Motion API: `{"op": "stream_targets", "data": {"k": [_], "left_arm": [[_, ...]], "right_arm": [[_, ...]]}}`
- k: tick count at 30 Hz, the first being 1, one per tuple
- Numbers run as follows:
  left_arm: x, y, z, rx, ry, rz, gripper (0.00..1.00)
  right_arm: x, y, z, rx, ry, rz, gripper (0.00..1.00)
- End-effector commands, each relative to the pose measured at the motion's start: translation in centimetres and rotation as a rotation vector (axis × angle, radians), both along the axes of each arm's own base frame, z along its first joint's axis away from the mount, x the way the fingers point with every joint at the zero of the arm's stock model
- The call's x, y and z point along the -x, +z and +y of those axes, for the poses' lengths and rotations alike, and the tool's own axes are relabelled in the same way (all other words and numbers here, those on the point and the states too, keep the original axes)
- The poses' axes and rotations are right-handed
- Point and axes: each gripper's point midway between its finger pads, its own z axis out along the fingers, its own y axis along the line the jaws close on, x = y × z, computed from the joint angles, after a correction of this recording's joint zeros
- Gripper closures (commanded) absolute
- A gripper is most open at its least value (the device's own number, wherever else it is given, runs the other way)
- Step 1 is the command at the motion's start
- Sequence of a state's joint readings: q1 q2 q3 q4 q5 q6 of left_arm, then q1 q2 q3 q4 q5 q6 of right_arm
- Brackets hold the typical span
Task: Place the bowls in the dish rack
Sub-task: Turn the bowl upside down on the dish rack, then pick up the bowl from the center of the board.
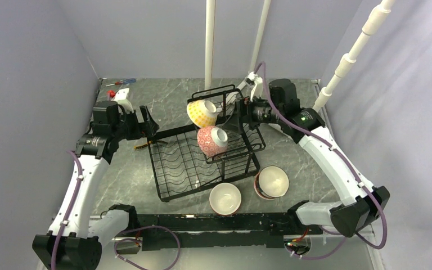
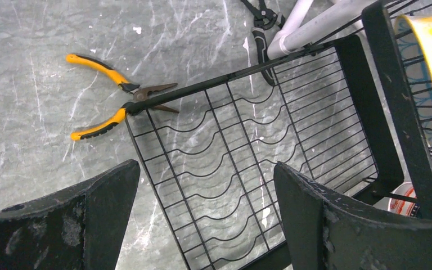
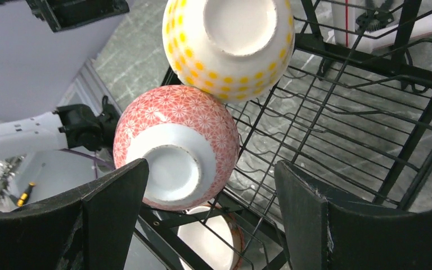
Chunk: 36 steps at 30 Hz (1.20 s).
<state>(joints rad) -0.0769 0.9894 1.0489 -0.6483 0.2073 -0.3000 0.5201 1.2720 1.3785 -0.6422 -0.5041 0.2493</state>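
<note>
The black wire dish rack stands mid-table, its slanted upper basket holding two bowls on their sides: a yellow dotted bowl and a pink-red patterned bowl. On the table in front of the rack sit a white bowl and a red-rimmed bowl. My right gripper is open over the right side of the upper basket, close to the pink-red bowl but holding nothing. At the rack's left edge my left gripper hovers open and empty over the base tray.
Yellow-handled pliers lie against the rack's left corner. A screwdriver lies at the back left. White poles rise behind the rack. Grey walls enclose the table on three sides.
</note>
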Motion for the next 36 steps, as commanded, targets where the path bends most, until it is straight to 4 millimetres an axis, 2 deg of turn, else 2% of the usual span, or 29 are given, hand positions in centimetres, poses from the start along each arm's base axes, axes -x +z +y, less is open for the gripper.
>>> {"op": "stream_targets", "data": {"k": [1,6,10,14,20,25,29,36], "left_arm": [[0.0,2.1,-0.5,0.013,-0.044,-0.102,0.06],[0.5,3.1,-1.3,0.04,-0.087,-0.163,0.06],[0.9,3.8,-3.0,0.099,-0.176,-0.189,0.06],[1.5,3.4,-4.3,0.168,-0.225,-0.168,0.06],[3.1,2.1,-6.2,0.306,-0.274,-0.117,0.06],[4.0,0.6,-7.6,0.384,-0.282,-0.083,0.06],[4.6,-0.6,-8.8,0.363,-0.309,-0.054,0.06],[6.6,-0.1,-12.3,0.301,-0.468,-0.103,0.06]], "right_arm": [[0.9,4.2,-0.1,-0.189,0.092,-0.065,0.14],[0.4,4.7,-2.7,-0.28,0.058,-0.063,0.14],[-0.3,4.5,-4.9,-0.349,-0.018,-0.06,0.14],[-1.0,4.5,-6.8,-0.39,-0.091,-0.073,0.14],[-1.9,3.8,-7.6,-0.4,-0.128,-0.061,0.14],[-2.7,2.2,-7.9,-0.369,-0.162,-0.039,0.14],[-3.3,1.1,-8.3,-0.334,-0.198,-0.031,0.14],[-3.9,0.0,-8.4,-0.321,-0.209,-0.016,0.14]]}}
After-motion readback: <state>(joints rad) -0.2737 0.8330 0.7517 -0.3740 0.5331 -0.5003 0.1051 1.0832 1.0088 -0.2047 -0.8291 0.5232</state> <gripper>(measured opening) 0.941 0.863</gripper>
